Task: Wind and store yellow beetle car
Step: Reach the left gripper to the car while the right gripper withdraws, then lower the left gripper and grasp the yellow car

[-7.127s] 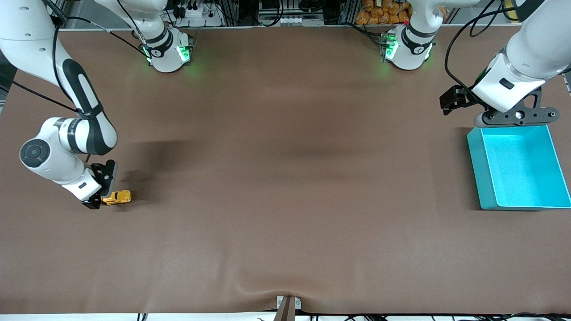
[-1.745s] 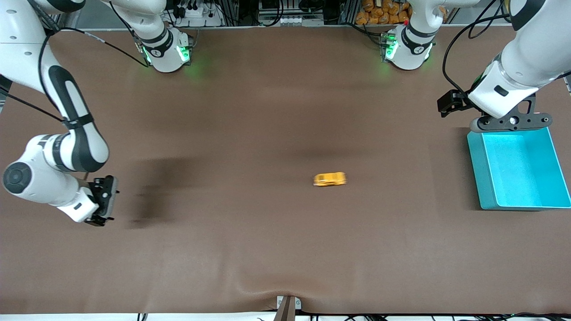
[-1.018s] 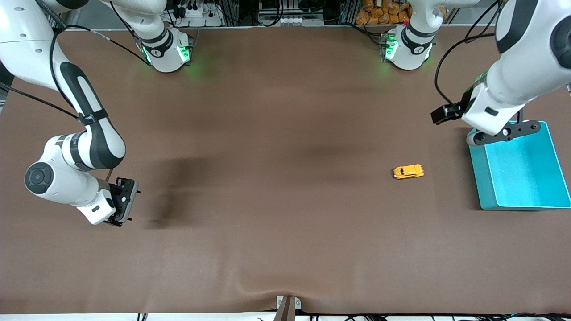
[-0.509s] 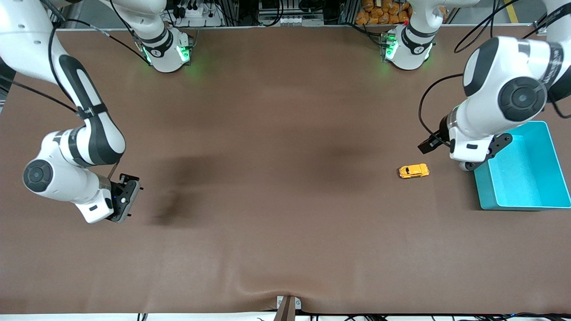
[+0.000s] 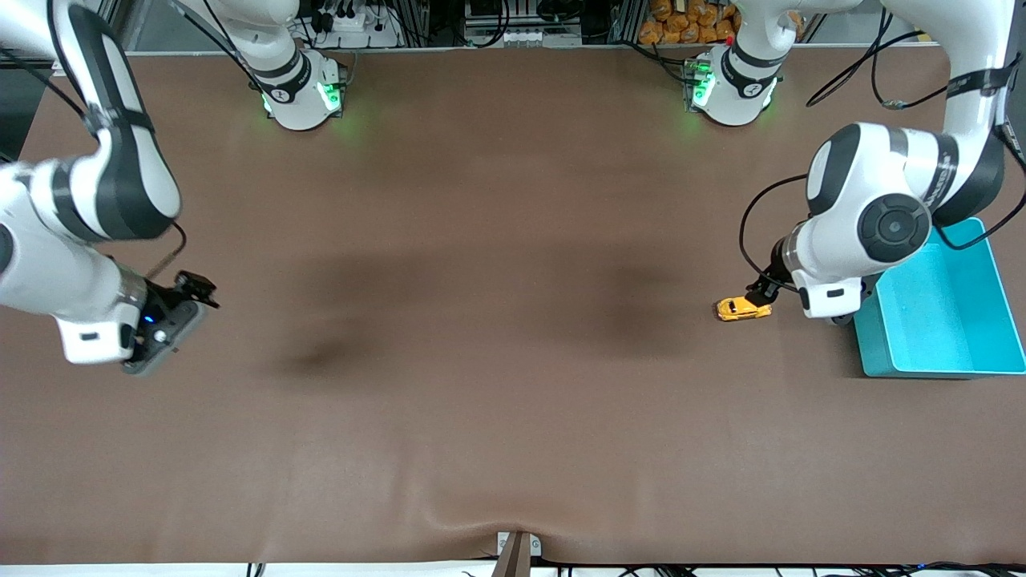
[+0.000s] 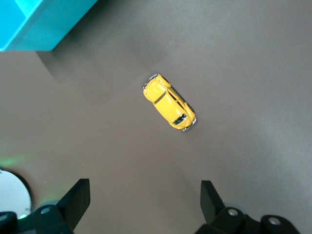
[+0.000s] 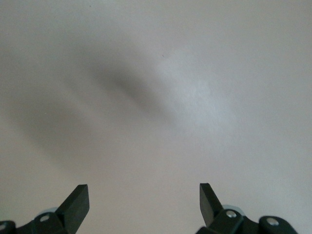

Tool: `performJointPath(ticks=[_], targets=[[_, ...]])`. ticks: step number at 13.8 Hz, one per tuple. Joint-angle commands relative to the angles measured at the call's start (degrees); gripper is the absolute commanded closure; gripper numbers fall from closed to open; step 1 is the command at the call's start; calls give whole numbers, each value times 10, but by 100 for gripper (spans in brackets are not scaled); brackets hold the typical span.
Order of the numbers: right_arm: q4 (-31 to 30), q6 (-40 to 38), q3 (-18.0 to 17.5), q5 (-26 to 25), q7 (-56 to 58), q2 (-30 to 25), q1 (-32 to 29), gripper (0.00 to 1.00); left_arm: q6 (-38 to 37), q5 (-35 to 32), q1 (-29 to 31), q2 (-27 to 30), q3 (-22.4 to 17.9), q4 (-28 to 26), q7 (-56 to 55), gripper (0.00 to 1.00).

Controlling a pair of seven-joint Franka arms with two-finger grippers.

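The yellow beetle car (image 5: 741, 308) stands on the brown table, a short way from the turquoise bin (image 5: 870, 344), on the side toward the right arm's end. My left gripper (image 5: 836, 314) hangs over the table between the car and the bin, mostly hidden under its wrist. In the left wrist view its fingers (image 6: 78, 200) are wide open and empty, with the car (image 6: 169, 102) apart from them and a bin corner (image 6: 44, 24) at the edge. My right gripper (image 5: 151, 350) is open and empty over bare table at the right arm's end; its wrist view (image 7: 144, 195) shows only tabletop.
The bin is empty and sits at the left arm's end of the table. Both arm bases (image 5: 300, 96) stand along the table's edge farthest from the front camera. A small bracket (image 5: 517, 549) sits at the table's edge nearest that camera.
The car rolled from the right gripper across the table and stopped beside the bin. My left arm swung down from over the bin toward the car. My right arm drew back and rose.
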State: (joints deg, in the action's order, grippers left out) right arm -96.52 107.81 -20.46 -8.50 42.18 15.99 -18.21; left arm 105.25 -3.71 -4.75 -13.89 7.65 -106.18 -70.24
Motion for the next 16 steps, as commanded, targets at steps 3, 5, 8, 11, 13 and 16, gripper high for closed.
performJointPath(ticks=[3,5,8,11,13,16], targets=[[-20,-72,2,42,-90,-106,-22,0,71,-14,9,-12,2,-44,-92,0],[-20,-98,22,45,-150,-131,-1,0,134,-14,22,-20,1,-73,-130,0],[-17,-129,124,52,-219,-161,97,0,225,-15,37,-45,0,-97,-175,0],[-12,-150,176,67,-277,-170,140,0,265,-55,42,-72,1,-100,-234,0],[12,-176,178,67,-318,-170,148,0,278,-111,42,-92,1,-104,-282,0],[61,-216,192,67,-362,-164,165,0,304,-125,42,-96,2,-124,-300,0]])
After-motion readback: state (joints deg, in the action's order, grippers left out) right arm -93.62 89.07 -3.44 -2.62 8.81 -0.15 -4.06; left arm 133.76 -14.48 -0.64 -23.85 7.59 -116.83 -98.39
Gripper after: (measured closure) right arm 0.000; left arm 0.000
